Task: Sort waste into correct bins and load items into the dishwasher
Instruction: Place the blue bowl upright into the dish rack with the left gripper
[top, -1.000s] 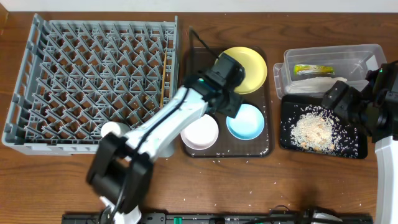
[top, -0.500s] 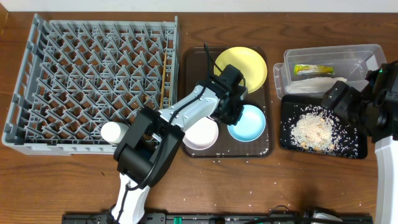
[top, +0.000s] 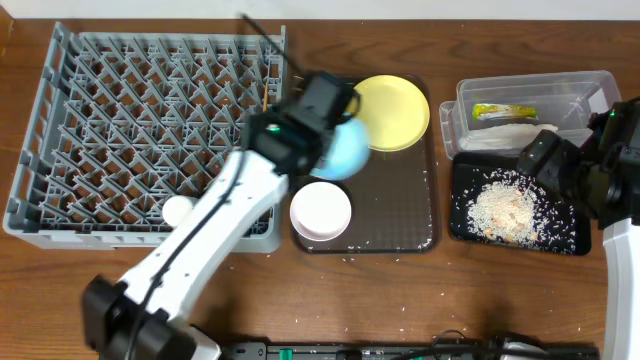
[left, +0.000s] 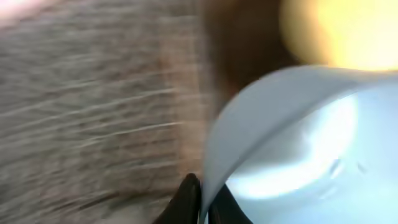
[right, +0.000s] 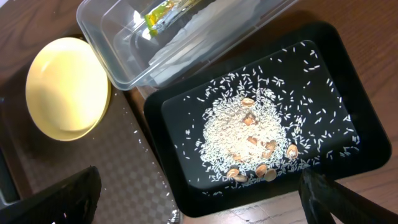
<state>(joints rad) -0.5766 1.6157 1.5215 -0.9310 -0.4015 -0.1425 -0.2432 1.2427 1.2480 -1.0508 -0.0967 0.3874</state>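
My left gripper (top: 328, 122) (left: 206, 202) is shut on the rim of the light blue bowl (top: 342, 152) (left: 298, 143), which hangs tilted above the brown tray's left end, beside the grey dish rack (top: 160, 40). The white bowl (top: 321, 212) and yellow plate (top: 397, 110) (right: 65, 90) rest on that tray. A white cup (top: 178, 210) and a chopstick (top: 265, 97) are in the rack. My right gripper (top: 545, 160) (right: 199, 202) hangs open over the black tray (top: 560, 240) (right: 348, 81), which holds rice crumbs (right: 249, 134). The clear tub (top: 470, 95) (right: 118, 37) holds the wrapper (top: 505, 111) (right: 168, 14) and napkin (top: 510, 136).
The dark brown serving tray (top: 395, 215) (right: 124, 168) lies between the rack and the two bins. Loose rice grains dot the wooden table (top: 420, 300) in front of the trays. The left arm stretches diagonally from the front edge across the rack's near right corner.
My left gripper closed on the blue bowl's rim, lifted it off the brown tray and carried it up and left toward the rack. The right arm stayed still.
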